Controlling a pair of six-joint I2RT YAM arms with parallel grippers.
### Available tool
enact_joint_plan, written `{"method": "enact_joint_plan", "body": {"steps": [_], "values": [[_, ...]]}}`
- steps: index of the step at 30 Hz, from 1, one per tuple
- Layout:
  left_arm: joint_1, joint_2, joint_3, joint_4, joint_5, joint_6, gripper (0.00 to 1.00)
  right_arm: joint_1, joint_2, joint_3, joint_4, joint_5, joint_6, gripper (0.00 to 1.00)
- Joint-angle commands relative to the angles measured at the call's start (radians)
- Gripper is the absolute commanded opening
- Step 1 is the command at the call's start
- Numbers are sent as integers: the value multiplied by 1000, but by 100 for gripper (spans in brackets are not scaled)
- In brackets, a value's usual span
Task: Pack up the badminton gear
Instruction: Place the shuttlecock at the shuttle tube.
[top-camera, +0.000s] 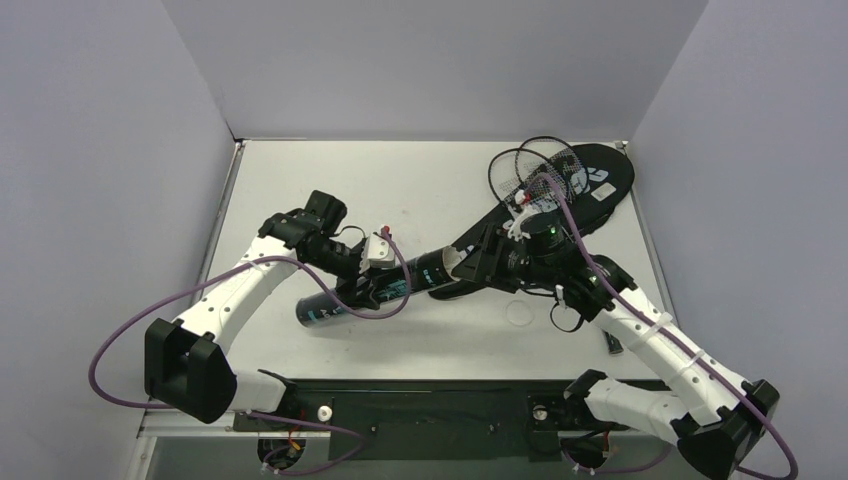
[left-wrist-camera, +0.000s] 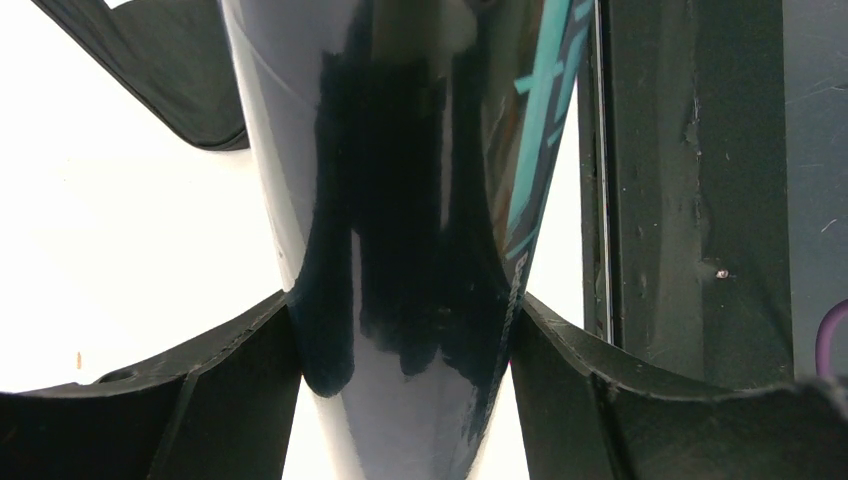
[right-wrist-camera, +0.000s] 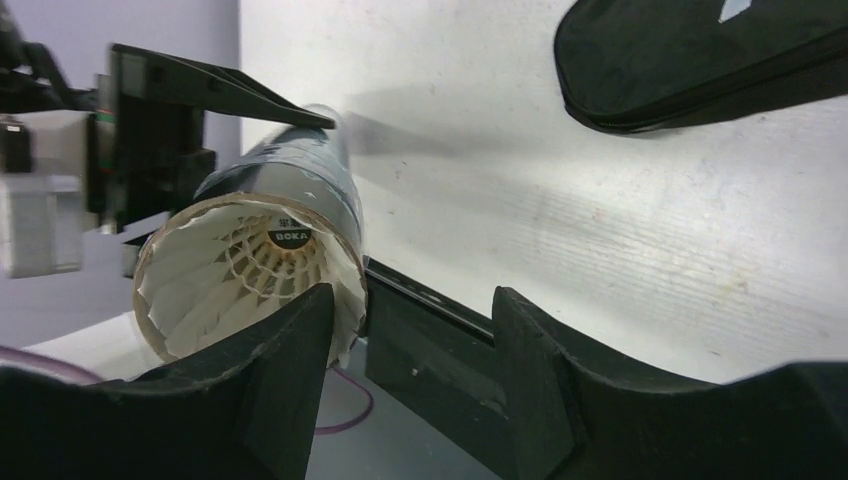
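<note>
The left gripper (left-wrist-camera: 400, 335) is clamped across the long black teal-printed tube (top-camera: 375, 288), whose long axis runs slantwise. Its open mouth, with a white feather shuttlecock (right-wrist-camera: 255, 270) inside, points at the right gripper (right-wrist-camera: 415, 300). That gripper, nearer the mouth, stands parted and empty just off the tube's rim, and the black racket-shaped bag (top-camera: 595, 180) lies beyond it, bare table between.

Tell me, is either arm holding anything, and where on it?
The left fingers clamp the tube around its middle; the right fingers hold nothing.
</note>
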Motion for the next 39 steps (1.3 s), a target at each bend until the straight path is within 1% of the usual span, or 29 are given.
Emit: {"method": "enact_joint_plan", "body": {"steps": [1, 9, 15, 22, 27, 36, 39], "values": [[-6, -35, 48, 12, 59, -7, 8, 55, 52, 69, -114, 122, -65, 54], [-6, -39, 50, 10, 63, -10, 8, 72, 87, 90, -132, 155, -71, 53], [-6, -38, 54, 9, 65, -10, 8, 99, 124, 97, -100, 157, -52, 53], [-6, -40, 57, 3, 72, -10, 8, 115, 145, 50, -50, 147, -25, 53], [-6, -38, 53, 8, 75, -10, 8, 120, 158, 51, -18, 133, -13, 53], [-6, -32, 59, 13, 73, -9, 8, 129, 196, 70, 29, 118, -6, 55], [-6, -32, 51, 15, 71, -6, 8, 119, 190, 66, 31, 110, -5, 58]]}}
